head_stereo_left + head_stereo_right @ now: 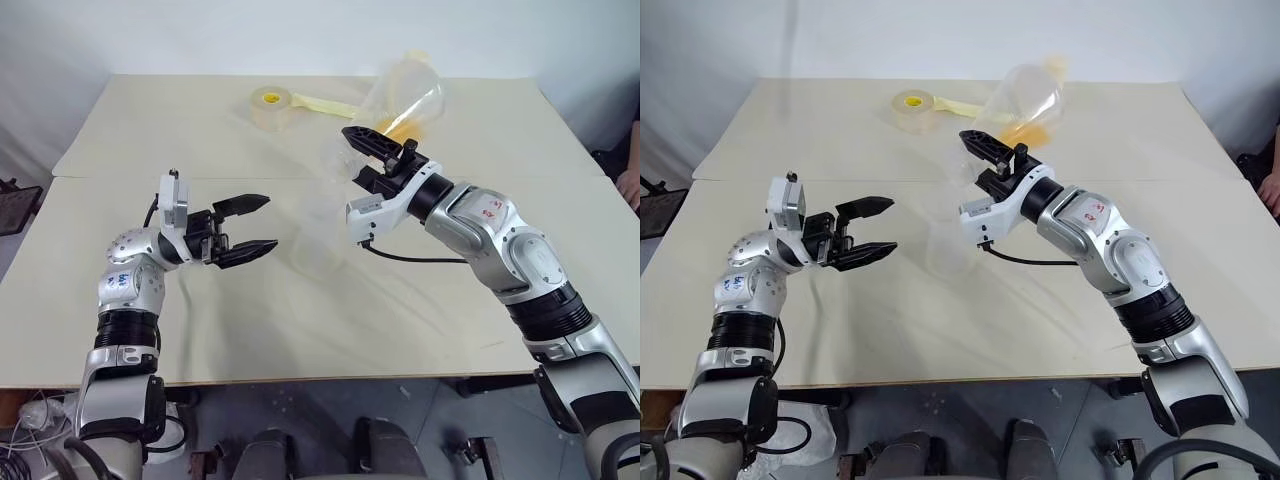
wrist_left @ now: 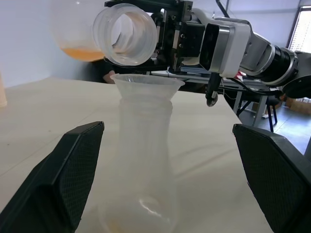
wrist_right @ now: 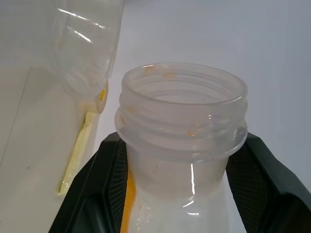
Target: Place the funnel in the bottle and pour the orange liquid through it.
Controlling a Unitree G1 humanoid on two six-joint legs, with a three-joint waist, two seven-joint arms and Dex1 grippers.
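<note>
Looking down from the head camera, a cream tabletop [image 1: 150, 130] carries the bottle [image 1: 945, 235], standing upright near the middle with the funnel [image 1: 958, 170] seated in its neck. The left pincer [image 1: 272, 222] hovers just beside the bottle, spread wide and empty. The right pincer [image 1: 365, 150] is clamped on the neck of a second clear flask [image 1: 405, 95], tipped mouth-down toward the funnel. The orange liquid [image 1: 395, 128] pools inside that flask. A tape roll [image 1: 270, 100] lies at the far side.

From the left wrist, the funnel's flared rim sits on the bottle, with the tipped flask's open mouth just above it.

From the right wrist, black pads [image 3: 109, 184] press both sides of the flask's threaded neck.
</note>
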